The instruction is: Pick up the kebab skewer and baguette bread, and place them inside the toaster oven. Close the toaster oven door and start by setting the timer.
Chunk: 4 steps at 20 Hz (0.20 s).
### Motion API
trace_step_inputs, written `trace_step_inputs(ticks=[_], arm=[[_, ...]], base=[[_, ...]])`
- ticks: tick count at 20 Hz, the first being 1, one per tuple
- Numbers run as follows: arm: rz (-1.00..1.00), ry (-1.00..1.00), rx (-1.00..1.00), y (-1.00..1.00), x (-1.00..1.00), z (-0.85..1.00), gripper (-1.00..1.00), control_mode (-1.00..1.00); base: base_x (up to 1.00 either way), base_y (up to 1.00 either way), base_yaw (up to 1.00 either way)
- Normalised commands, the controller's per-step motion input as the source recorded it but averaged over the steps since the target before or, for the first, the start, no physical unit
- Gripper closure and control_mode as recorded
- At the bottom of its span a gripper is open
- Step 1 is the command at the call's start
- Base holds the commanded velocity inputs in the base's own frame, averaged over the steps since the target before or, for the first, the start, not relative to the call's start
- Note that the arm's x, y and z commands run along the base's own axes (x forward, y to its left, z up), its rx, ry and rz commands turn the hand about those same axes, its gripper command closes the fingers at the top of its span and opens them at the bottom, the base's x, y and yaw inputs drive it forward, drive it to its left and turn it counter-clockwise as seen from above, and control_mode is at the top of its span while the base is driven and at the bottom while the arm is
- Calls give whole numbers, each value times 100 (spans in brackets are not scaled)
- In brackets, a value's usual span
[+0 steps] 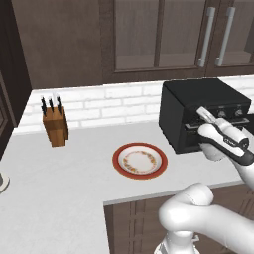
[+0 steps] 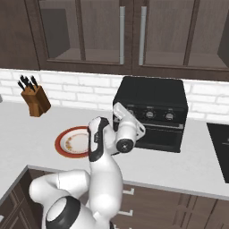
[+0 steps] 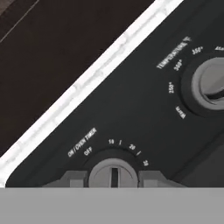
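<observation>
The gripper (image 3: 113,178) is clamped narrow on the timer knob (image 3: 113,171) of the toaster oven (image 2: 152,91), a finger on each side so a wrist roll can turn it, with the temperature knob (image 3: 212,85) just beside, the toaster oven door (image 2: 159,134) shut below, and the emptied plate (image 1: 140,160) to the left on the counter (image 1: 59,168).
</observation>
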Motion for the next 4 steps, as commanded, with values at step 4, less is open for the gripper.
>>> trace_step_inputs(ticks=[4], arm=[[-6, 0, 39, 0, 0, 0, 100, -100]], base=[[0, 0, 0]])
